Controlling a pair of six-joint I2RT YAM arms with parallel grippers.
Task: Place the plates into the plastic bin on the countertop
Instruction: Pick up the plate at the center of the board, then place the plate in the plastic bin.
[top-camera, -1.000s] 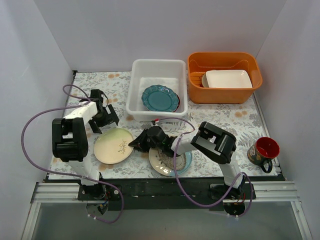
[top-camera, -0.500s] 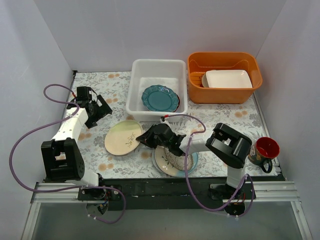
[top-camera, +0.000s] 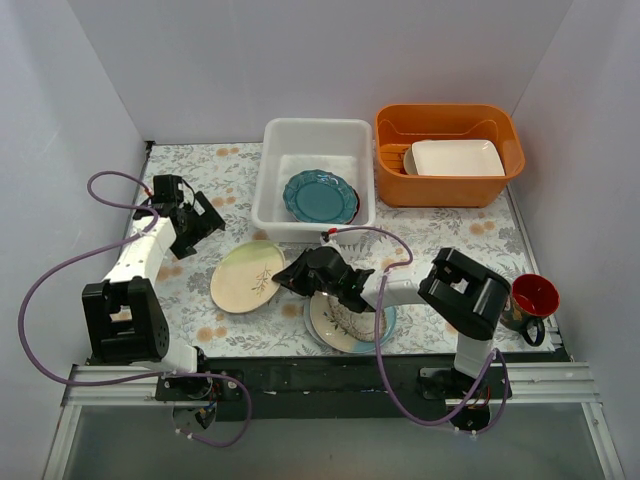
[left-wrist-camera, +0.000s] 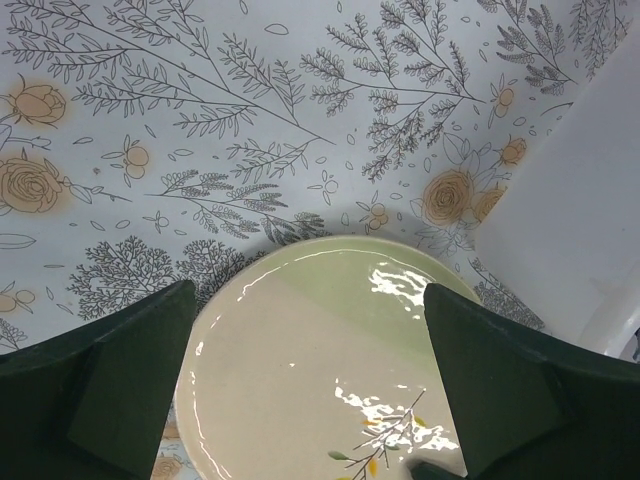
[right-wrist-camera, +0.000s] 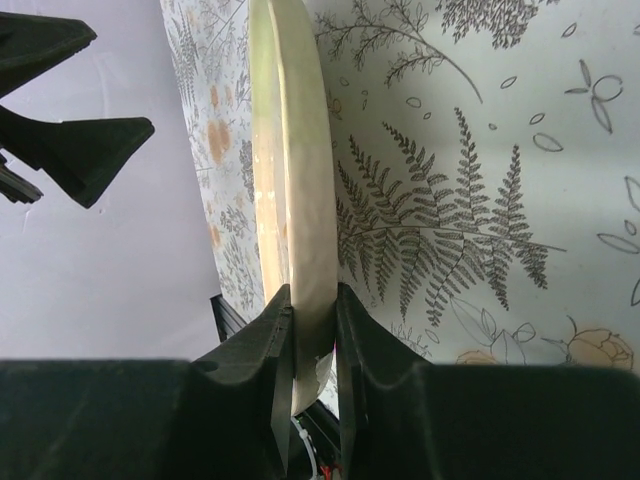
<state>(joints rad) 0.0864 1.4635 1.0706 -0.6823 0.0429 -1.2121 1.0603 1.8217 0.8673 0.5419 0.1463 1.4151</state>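
Note:
My right gripper (top-camera: 284, 277) is shut on the right rim of a cream plate (top-camera: 246, 277) with a leaf sprig, holding it tilted over the countertop (top-camera: 235, 165). In the right wrist view the plate (right-wrist-camera: 296, 180) stands edge-on between my fingers (right-wrist-camera: 255, 365). My left gripper (top-camera: 208, 222) is open and empty, up and to the left of that plate; its wrist view looks down on the plate (left-wrist-camera: 320, 370). A speckled plate with teal rim (top-camera: 350, 325) lies under my right arm. A teal plate (top-camera: 318, 195) lies on a red-brown one (top-camera: 353, 207) in the white plastic bin (top-camera: 315, 135).
An orange tub (top-camera: 450, 185) holding a white rectangular dish (top-camera: 455, 157) stands right of the bin. A red cup (top-camera: 530, 298) sits at the right edge. The bin's wall (left-wrist-camera: 570, 220) shows at the right of the left wrist view. Purple cables loop by both arms.
My right gripper has raised the cream plate's rim and drawn it slightly right. My left arm has swung back and left, away from the plate. Little moved in the last half second.

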